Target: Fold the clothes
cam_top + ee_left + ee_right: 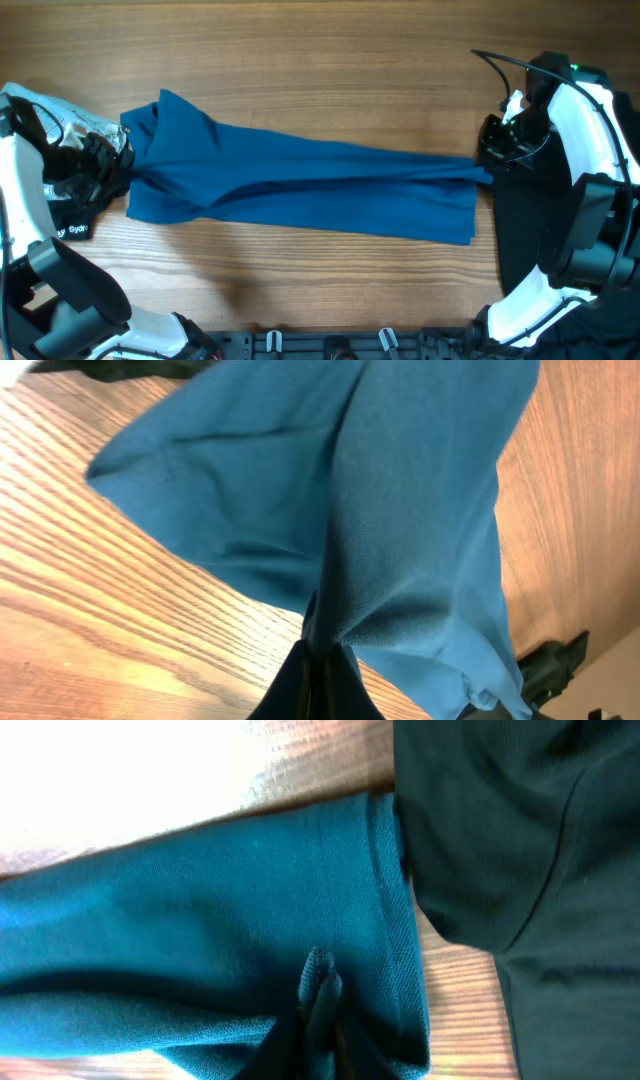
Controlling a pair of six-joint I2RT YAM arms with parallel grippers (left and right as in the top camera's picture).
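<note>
A mid-blue shirt (300, 185) lies stretched lengthwise across the wooden table, bunched into long folds. My left gripper (125, 165) is at its left end, shut on a pinch of the blue cloth (400, 510); in the left wrist view the fabric rises from the closed fingertips of that gripper (318, 660). My right gripper (485, 165) is at the shirt's right end. In the right wrist view its gripper (320, 985) has its jaws together on a small fold of the blue shirt (200, 920) close to the hemmed edge.
A black garment (530, 230) lies at the right under the right arm and shows beside the shirt's hem (520, 840). Another black garment with white lettering (75, 225) lies at the left edge. Bare wood (320, 80) runs behind and in front of the shirt.
</note>
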